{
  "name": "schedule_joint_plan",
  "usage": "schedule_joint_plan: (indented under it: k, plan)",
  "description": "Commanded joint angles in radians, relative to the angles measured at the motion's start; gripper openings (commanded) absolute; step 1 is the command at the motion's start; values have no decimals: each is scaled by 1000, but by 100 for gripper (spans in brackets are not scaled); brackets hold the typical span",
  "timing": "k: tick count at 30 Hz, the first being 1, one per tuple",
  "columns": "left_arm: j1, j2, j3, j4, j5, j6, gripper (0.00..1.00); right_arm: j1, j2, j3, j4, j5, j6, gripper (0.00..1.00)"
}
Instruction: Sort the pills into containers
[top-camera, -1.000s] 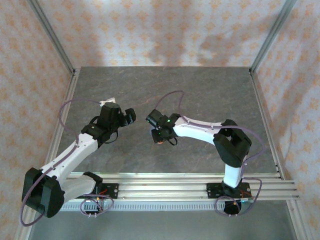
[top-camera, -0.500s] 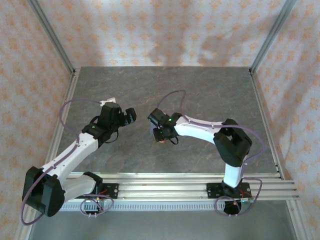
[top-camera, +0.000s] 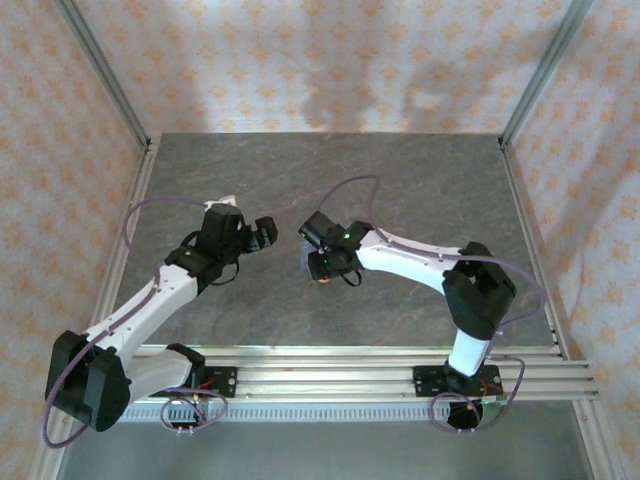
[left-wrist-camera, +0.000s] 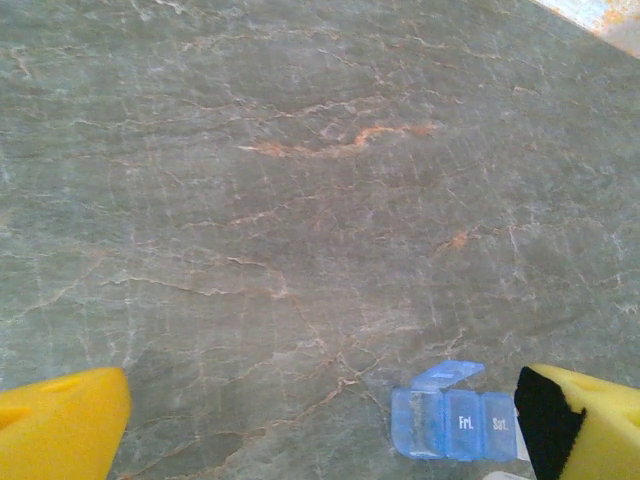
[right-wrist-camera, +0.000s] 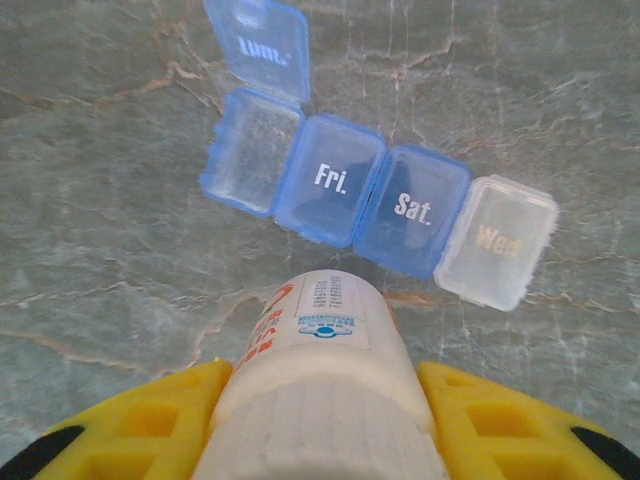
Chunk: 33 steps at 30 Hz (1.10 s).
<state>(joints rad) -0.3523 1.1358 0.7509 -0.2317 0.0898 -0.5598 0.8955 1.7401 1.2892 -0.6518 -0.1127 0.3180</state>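
The containers are a blue translucent pill box (right-wrist-camera: 335, 190) lying flat on the table, with a clear "Wed" cell (right-wrist-camera: 497, 240) at its right end. Its leftmost lid (right-wrist-camera: 258, 45) stands open over a cell that looks empty; "Fri." and "Sat." are closed. My right gripper (right-wrist-camera: 325, 405) is shut on a white pill bottle (right-wrist-camera: 325, 370), whose far end hangs just short of the box. The left gripper (left-wrist-camera: 320, 440) is open above bare table, and the box (left-wrist-camera: 455, 425) lies just inside its right finger (left-wrist-camera: 590, 425). From above, both grippers (top-camera: 262, 234) (top-camera: 322, 264) are near mid-table, with a gap between them. The pills are out of view.
The table is grey marbled stone (top-camera: 400, 180), walled by patterned panels and metal posts (top-camera: 530, 75). A metal rail (top-camera: 340, 365) runs along the near edge by the arm bases. Cables loop over both arms.
The right arm has shifted slightly rightward with the bottle still in its grip, its elbow swinging right. The left gripper has crept a little toward the centre, staying open.
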Motion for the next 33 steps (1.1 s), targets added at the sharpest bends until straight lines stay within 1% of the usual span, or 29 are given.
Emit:
schedule_joint_plan:
  k: [1,5,7,9,11,14,17,19,23,26,30,33]
  plan:
    - [9,24,16,62,47,-6,100,-17,-69,89,-81,11,-4,22]
    - [7,44,7,101,12,-14,100,-89,-93,150,-108,-68,-13,22]
    - [7,53,14,103,22,33,100,-149,-101,187,-115,-139,-11,22]
    - [7,56,25,118,66,111,100,-195,-97,234,-137,-201,-18,22]
    - [7,54,15,175,116,164,100,-232,-89,291,-174,-234,-29,22]
    - [6,50,-9,287,165,217,100,-289,-73,366,-214,-303,-44,23]
    - [4,68,-29,428,221,274,100,-348,-49,419,-225,-413,-40,23]
    - [3,91,-39,531,286,335,100,-378,-20,468,-241,-490,-47,23]
    - [-9,137,-71,757,384,425,100,-390,42,580,-307,-553,-90,23]
    - [-27,188,-70,864,435,486,100,-391,74,627,-326,-586,-105,23]
    - [-72,234,-59,903,453,607,97,-392,113,664,-340,-601,-116,23]
    - [-99,255,-67,922,457,682,92,-392,128,668,-339,-611,-120,23]
